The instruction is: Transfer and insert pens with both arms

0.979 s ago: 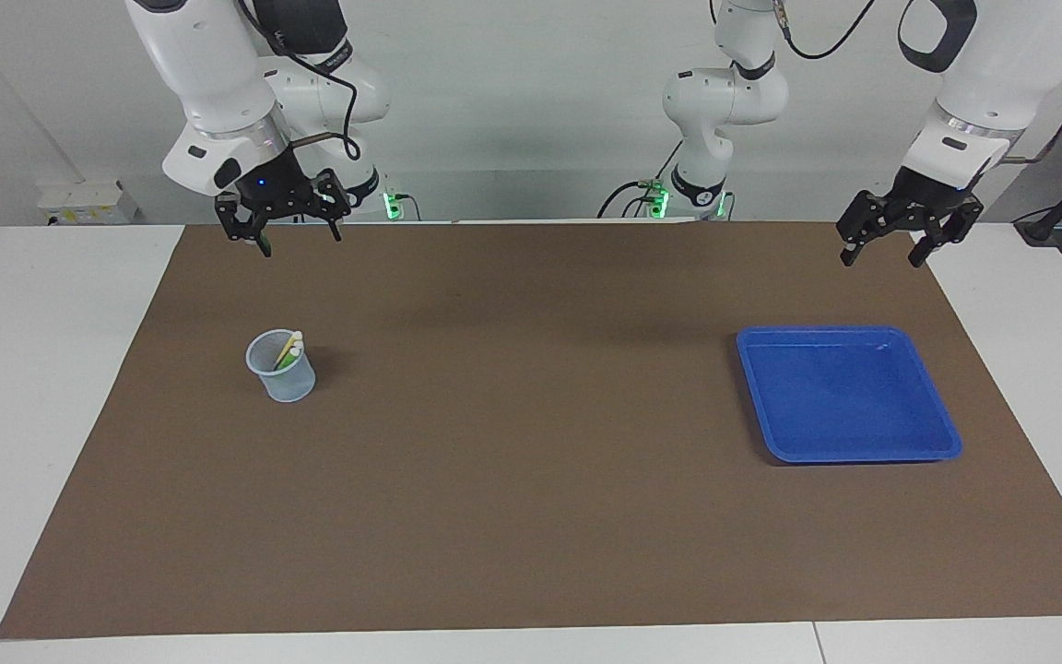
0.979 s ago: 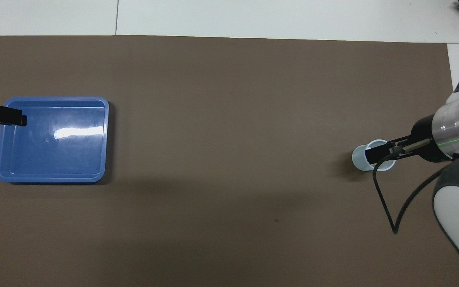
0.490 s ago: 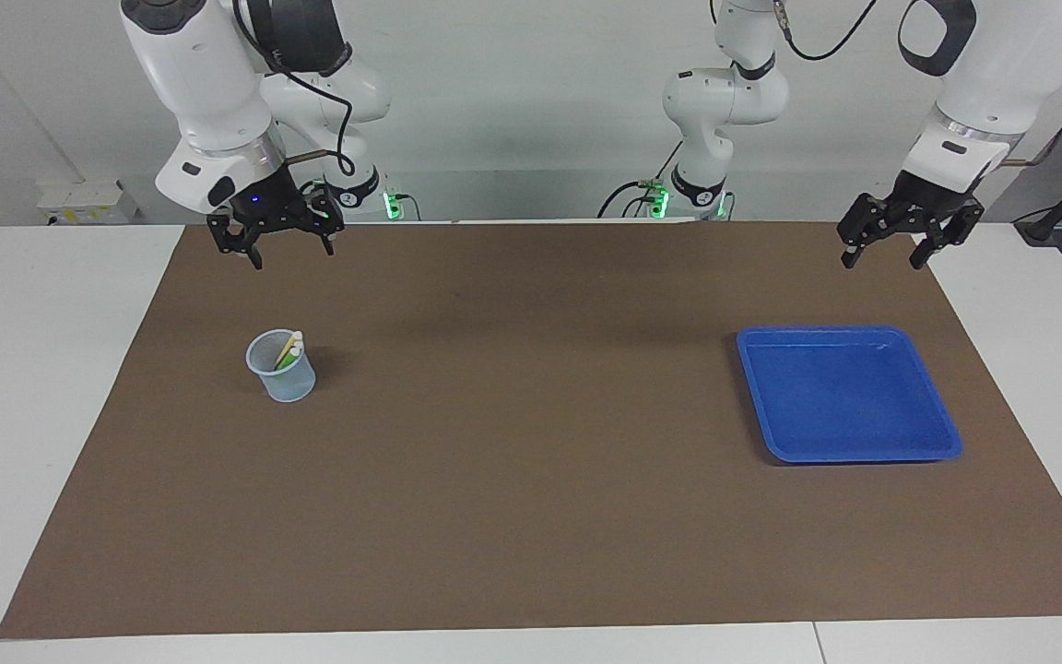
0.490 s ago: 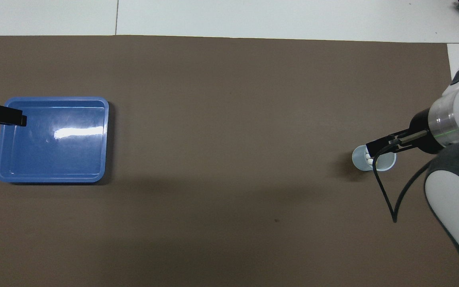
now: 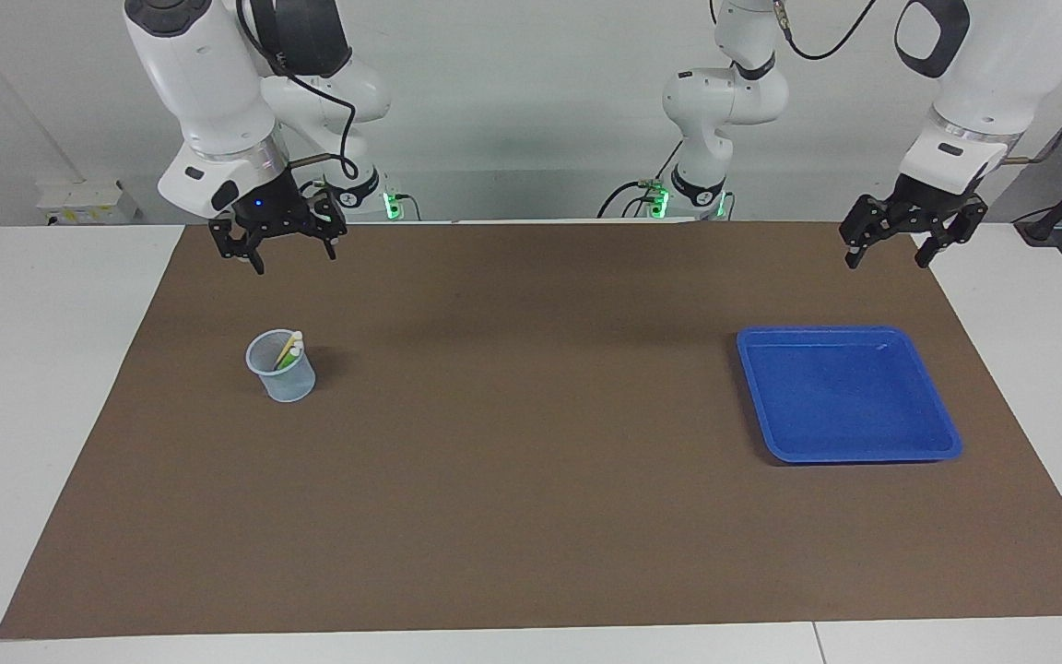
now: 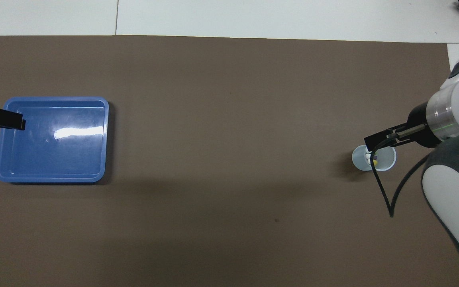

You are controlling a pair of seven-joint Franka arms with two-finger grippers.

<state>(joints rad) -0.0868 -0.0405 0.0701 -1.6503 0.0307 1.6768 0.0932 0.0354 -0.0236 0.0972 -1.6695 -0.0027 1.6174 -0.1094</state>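
Pens (image 5: 289,350) sit in the cup (image 5: 281,367); right gripper (image 5: 296,257) and left gripper (image 5: 892,255) hover high, fingers apart, holding nothing.

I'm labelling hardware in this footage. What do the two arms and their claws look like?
Both arms are thick, glossy white, jointed tubes with dark joint sections and a silver ring at the wrist. Each ends in a black two-finger claw: the right claw shows a small blue light on its body, and thin black cables loop along both arms. The left claw looks the same.
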